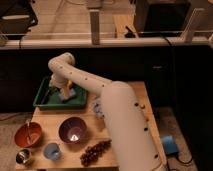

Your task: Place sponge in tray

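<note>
Hovering over the green tray (44, 101) at ten o'clock on the wooden table (120, 107), the gripper (64, 95) sits beside the sponge (71, 93). Bowls and grapes (95, 152) crowd six o'clock; a dark glass partition (150, 60) spans twelve o'clock.

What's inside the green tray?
Inside the green tray lies a pale blue sponge, with the gripper hovering over the tray. The arm covers part of the tray's floor, so anything beneath it is hidden.

place: office/lab floor | evidence: glass partition (95, 22); wooden table (125, 100) | pincer (64, 95) above green tray (42, 102)
</note>
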